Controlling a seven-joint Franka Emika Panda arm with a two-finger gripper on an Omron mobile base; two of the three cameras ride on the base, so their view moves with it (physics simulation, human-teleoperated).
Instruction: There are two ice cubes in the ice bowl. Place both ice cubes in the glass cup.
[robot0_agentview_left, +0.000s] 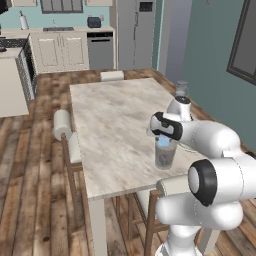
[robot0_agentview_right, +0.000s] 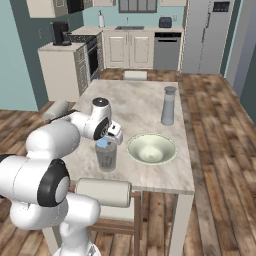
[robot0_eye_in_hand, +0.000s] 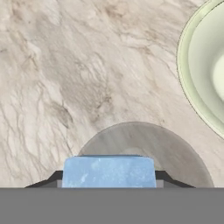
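1. While the gripper (robot0_agentview_right: 106, 141) is clamping the pale blue ice cube (robot0_eye_in_hand: 108, 171) just above the glass cup (robot0_agentview_right: 106, 156), a premature or off-centre release is risking a bounce off the rim.
2. Beside the cup, the ice bowl (robot0_agentview_right: 167, 155) is sitting close, so a swing could be nudging it.
3. Whether the second cube is lying in the bowl, I cannot tell.

The marble table (robot0_agentview_right: 145, 107) carries 3 things: glass cup (robot0_agentview_right: 106, 156), ice bowl (robot0_agentview_right: 151, 149), grey bottle (robot0_agentview_right: 168, 106).
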